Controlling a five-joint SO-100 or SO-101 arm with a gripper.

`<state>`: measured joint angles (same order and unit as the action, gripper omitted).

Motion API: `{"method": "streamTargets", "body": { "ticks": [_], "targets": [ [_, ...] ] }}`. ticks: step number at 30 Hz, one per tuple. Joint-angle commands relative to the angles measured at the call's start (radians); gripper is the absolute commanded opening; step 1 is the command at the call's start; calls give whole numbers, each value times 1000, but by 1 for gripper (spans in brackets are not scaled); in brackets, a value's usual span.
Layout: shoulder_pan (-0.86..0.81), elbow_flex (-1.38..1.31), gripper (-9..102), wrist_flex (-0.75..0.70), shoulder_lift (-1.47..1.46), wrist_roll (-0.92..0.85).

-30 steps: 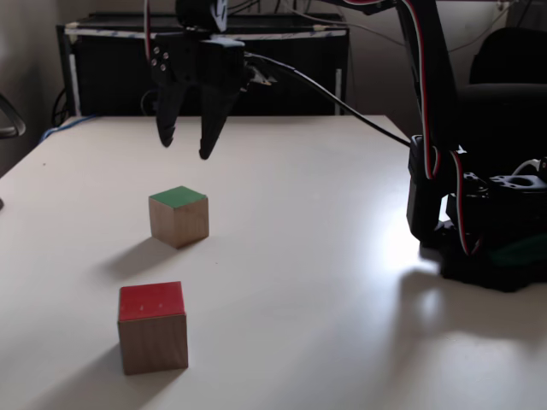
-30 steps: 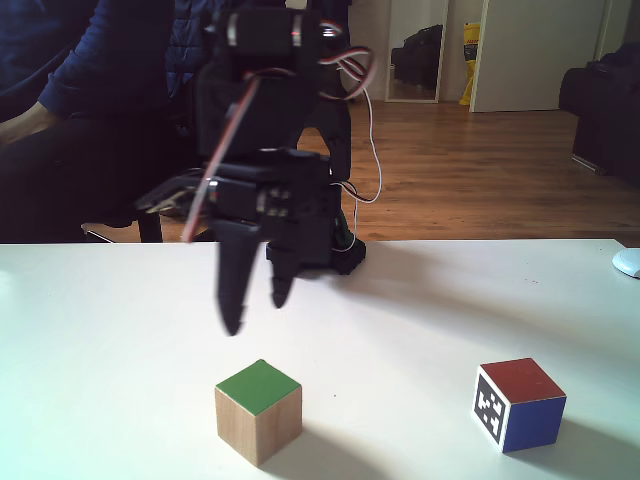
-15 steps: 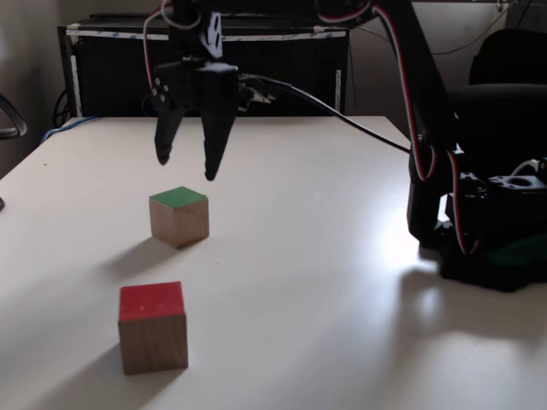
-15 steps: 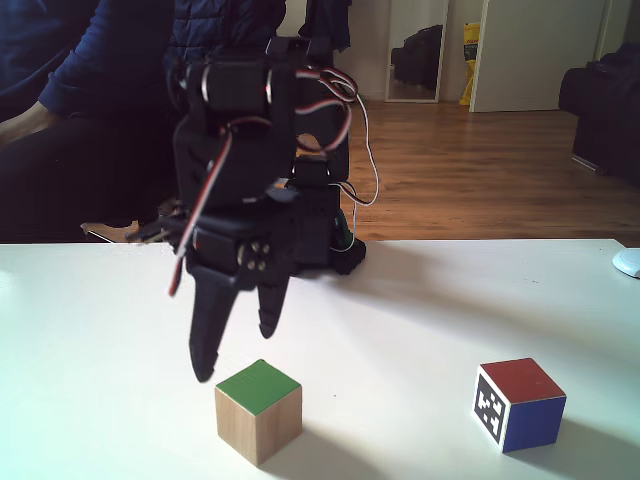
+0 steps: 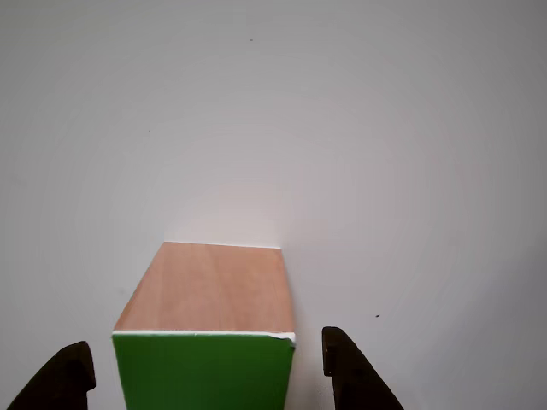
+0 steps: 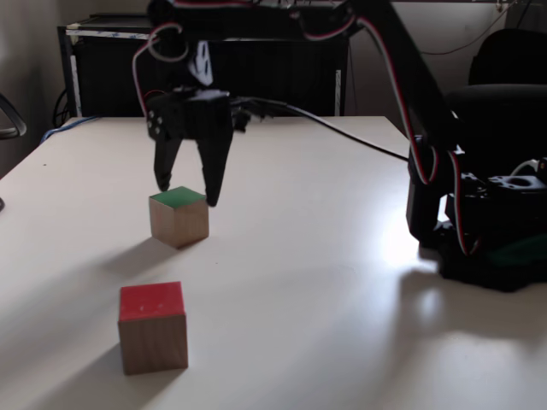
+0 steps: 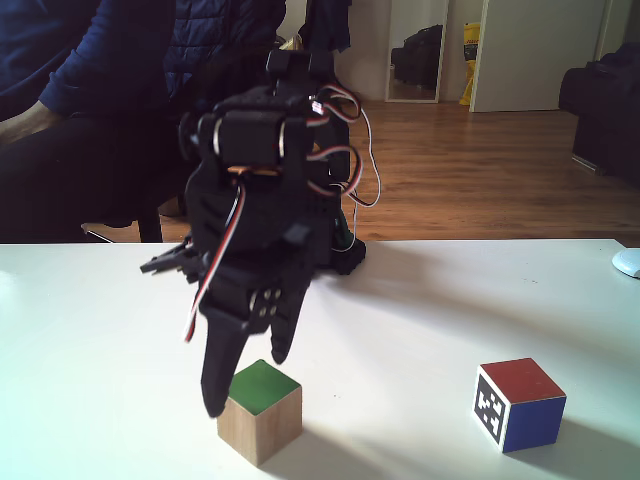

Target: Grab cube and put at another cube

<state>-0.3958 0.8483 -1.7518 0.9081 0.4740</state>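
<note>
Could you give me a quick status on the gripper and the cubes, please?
Gripper open, straddling green-topped cube. Cube on table, not gripped. Marker cube apart, path clear.

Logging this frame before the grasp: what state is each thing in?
Gripper: open, fingers either side of the green-topped cube, not gripping.
Green-topped cube: upright on the table, not lifted.
Marker cube: upright on the table, red face up, untouched, apart from the other cube.
</note>
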Motion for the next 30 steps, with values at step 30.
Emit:
{"method": "streamTargets", "body": {
  "ticks": [30],
  "targets": [
    [31,-130,13,-54,84,29]
  ]
}}
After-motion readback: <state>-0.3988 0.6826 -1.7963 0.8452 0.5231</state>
